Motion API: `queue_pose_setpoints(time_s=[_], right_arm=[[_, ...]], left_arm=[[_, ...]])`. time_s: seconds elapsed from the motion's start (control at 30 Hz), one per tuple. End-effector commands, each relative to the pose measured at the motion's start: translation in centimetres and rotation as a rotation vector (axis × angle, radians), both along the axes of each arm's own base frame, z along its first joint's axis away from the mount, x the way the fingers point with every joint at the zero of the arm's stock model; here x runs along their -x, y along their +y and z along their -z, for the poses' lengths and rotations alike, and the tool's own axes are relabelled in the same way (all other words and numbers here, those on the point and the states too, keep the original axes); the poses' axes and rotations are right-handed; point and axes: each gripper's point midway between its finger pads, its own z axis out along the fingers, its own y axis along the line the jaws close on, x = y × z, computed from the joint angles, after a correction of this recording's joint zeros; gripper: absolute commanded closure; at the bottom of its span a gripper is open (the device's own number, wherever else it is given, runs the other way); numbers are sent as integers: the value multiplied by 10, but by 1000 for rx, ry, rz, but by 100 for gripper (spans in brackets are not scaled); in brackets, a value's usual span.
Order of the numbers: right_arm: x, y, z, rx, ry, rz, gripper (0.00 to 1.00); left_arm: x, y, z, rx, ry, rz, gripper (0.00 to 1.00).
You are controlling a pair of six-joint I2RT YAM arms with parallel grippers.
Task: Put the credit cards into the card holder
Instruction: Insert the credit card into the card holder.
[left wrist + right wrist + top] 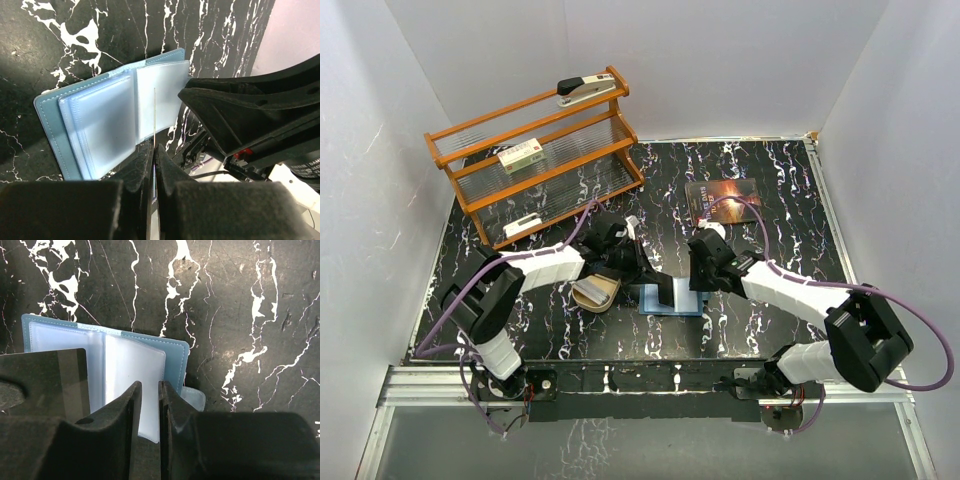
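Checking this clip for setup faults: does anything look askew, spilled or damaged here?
Nothing stands out: the card holder lies open, the left gripper holds a credit card edge-on by it, and nothing looks spilled or damaged.

Bright, even overhead light, soft shadows; wrist views blur in the near foreground

Overhead; wrists close over card holder [100, 125]

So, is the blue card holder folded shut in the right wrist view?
No, the card holder lies spread open, with its clear sleeves showing inside the blue cover.
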Motion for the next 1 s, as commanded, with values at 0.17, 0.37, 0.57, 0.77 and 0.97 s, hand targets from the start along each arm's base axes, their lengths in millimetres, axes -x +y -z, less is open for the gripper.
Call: queue_pose_setpoints(time_s=[0.17, 0.37, 0.57, 0.77, 0.97], right_arm=[[-8, -1, 14, -39, -4, 18, 84], [-3, -3, 26, -36, 32, 32, 86], [-2, -4, 27, -40, 31, 41, 87], [1, -4, 30, -45, 39, 40, 88], [0, -6, 28, -39, 31, 44, 88]], left_arm=[[-7, -11, 8, -36, -9, 32, 100], [-7, -8, 24, -96, 16, 48, 100], [-2, -10, 34, -94, 38, 76, 100], [0, -6, 44, -148, 54, 105, 100], [2, 2, 50, -213, 53, 148, 100]])
